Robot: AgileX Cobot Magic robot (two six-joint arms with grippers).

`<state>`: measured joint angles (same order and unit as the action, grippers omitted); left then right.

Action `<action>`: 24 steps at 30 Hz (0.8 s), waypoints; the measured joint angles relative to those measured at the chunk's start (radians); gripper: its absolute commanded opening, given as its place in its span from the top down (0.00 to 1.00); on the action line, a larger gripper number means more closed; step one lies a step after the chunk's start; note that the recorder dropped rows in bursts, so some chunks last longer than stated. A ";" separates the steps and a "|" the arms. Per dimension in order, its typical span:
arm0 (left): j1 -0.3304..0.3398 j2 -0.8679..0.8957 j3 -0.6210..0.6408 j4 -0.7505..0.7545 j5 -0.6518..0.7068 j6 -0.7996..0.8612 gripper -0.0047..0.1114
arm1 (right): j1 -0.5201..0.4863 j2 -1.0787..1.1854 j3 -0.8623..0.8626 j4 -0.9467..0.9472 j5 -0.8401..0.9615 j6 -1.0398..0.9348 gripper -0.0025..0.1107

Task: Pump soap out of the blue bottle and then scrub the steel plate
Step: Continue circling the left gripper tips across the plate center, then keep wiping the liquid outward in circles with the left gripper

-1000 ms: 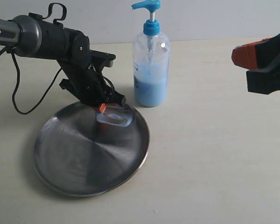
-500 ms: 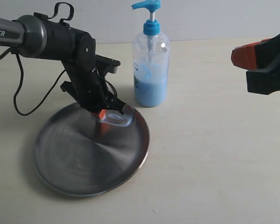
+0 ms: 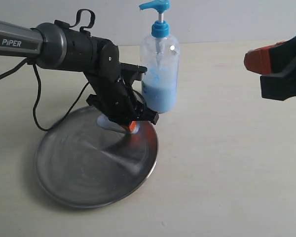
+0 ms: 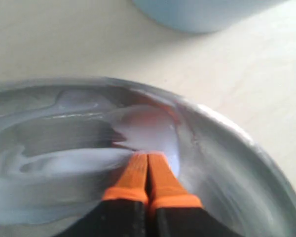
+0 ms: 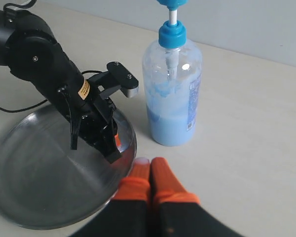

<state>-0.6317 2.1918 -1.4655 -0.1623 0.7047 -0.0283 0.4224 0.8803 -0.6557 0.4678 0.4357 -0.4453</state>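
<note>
The steel plate [image 3: 84,168] lies on the table at the left, with a pale blue soap smear [image 3: 108,124] near its far rim. My left gripper [image 3: 131,126] is shut, its orange tips pressed down into the smear close to the plate's right rim. Through the left wrist camera the shut left gripper [image 4: 147,159] touches the soap [image 4: 64,163] spread across the steel plate [image 4: 227,163]. Just behind the plate stands the blue bottle [image 3: 159,69], upright. My right gripper [image 5: 149,165] is shut and empty, held above the table right of the blue bottle [image 5: 171,91].
A black cable [image 3: 39,113] loops from the left arm down to the table behind the plate. The right gripper's body [image 3: 278,64] hangs large at the exterior view's right edge. Bare beige table [image 3: 227,163] surrounds plate and bottle.
My left gripper has swept rightward across the far side of the plate, dragging through the soap, and its wrist has turned. The right gripper and bottle have not moved.
</note>
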 measured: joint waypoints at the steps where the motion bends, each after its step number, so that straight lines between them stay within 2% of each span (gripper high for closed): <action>1: 0.000 0.002 0.000 -0.021 -0.007 0.010 0.96 | 0.000 0.000 0.000 0.000 0.000 0.000 0.98; 7: 0.000 0.004 0.002 -0.106 -0.033 0.083 0.96 | 0.000 0.000 0.000 0.004 0.004 0.000 0.98; 15: 0.007 0.006 0.002 -0.059 -0.054 0.098 0.96 | 0.000 0.000 0.000 0.008 0.004 0.000 0.98; 24: 0.093 0.006 0.002 -0.037 -0.049 0.080 0.96 | 0.000 0.000 0.000 0.008 0.005 0.000 0.98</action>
<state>-0.5384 2.1978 -1.4636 -0.1997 0.6560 0.0517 0.4224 0.8803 -0.6557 0.4754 0.4412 -0.4453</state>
